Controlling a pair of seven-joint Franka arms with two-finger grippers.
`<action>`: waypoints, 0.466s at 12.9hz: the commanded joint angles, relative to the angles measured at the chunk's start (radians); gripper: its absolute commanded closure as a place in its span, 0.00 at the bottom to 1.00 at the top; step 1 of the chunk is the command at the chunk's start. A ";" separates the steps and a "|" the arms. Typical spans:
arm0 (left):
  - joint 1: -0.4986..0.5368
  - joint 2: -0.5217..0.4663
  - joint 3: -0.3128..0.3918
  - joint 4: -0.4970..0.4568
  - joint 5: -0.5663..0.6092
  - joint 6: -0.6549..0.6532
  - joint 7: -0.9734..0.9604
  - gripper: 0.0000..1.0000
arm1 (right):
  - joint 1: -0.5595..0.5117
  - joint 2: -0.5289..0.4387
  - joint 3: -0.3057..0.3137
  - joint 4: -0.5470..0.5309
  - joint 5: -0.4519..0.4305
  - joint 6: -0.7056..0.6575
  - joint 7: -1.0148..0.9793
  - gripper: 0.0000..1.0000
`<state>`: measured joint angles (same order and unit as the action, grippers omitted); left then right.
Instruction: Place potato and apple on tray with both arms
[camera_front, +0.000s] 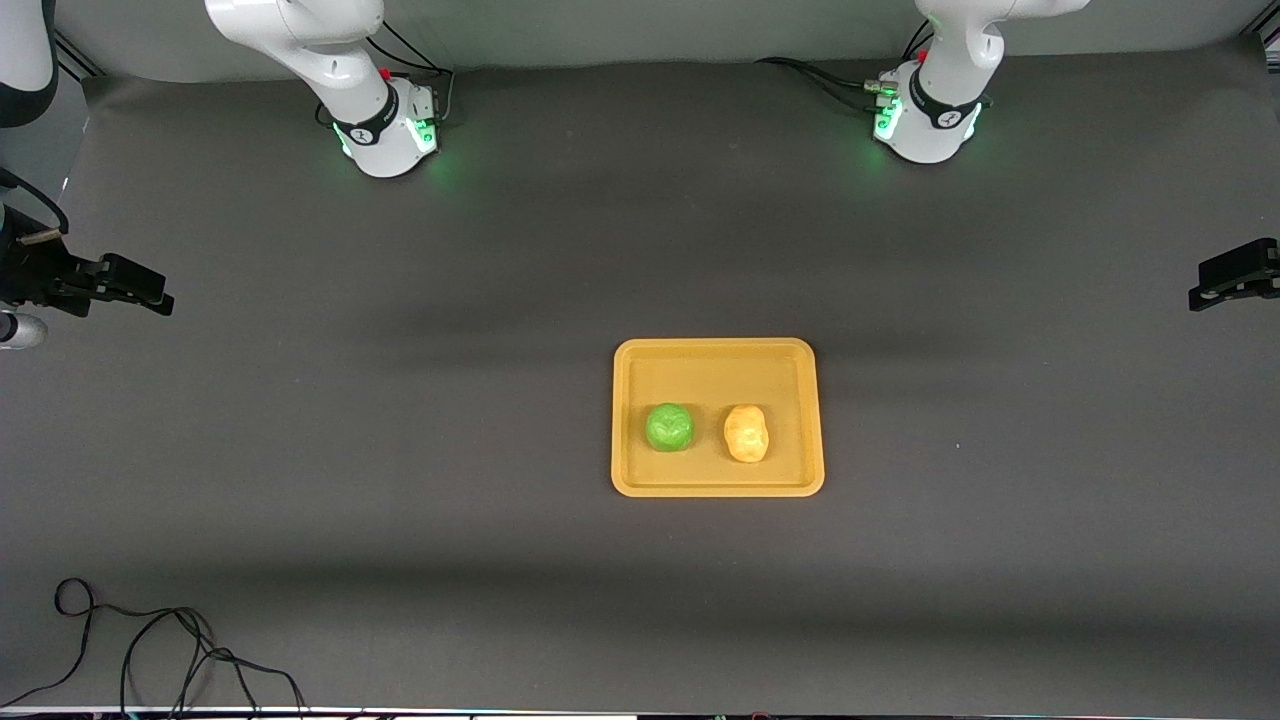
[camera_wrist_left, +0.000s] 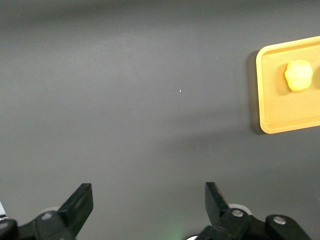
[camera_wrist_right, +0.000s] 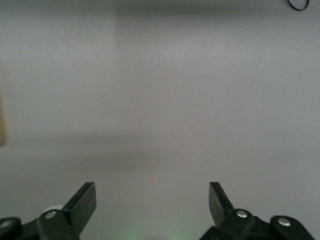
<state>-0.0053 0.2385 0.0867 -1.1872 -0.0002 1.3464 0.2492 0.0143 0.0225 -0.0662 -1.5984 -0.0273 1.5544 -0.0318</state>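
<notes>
The yellow-orange tray (camera_front: 717, 357) lies on the dark table, nearer to the front camera than both arm bases. The green apple (camera_front: 669, 427) and the pale yellow potato (camera_front: 746, 433) lie side by side in it, the apple toward the right arm's end. Both arms are held out toward the ends of the table, and their hands are at the edges of the front view. My left gripper (camera_wrist_left: 148, 192) is open and empty over bare table; its view shows the tray (camera_wrist_left: 267, 107) and the potato (camera_wrist_left: 299, 75). My right gripper (camera_wrist_right: 152, 192) is open and empty over bare table.
The right arm's base (camera_front: 385, 135) and the left arm's base (camera_front: 925, 125) glow green. A black gripper of mine hangs at each end of the table (camera_front: 110, 283) (camera_front: 1240, 270). A loose dark cable (camera_front: 150, 640) lies by the table edge nearest the front camera.
</notes>
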 joint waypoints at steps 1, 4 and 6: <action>-0.002 -0.007 0.002 0.012 -0.004 -0.013 -0.004 0.00 | 0.001 -0.009 -0.004 0.011 0.020 -0.022 0.018 0.00; -0.002 -0.007 0.001 0.012 -0.006 -0.010 0.001 0.01 | -0.005 -0.009 -0.007 0.012 0.060 -0.023 0.038 0.00; -0.001 -0.007 0.002 0.011 -0.006 -0.007 0.001 0.00 | -0.005 -0.009 -0.007 0.012 0.060 -0.023 0.036 0.00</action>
<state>-0.0053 0.2380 0.0867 -1.1849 -0.0002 1.3465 0.2492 0.0117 0.0225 -0.0723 -1.5963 0.0113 1.5497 -0.0146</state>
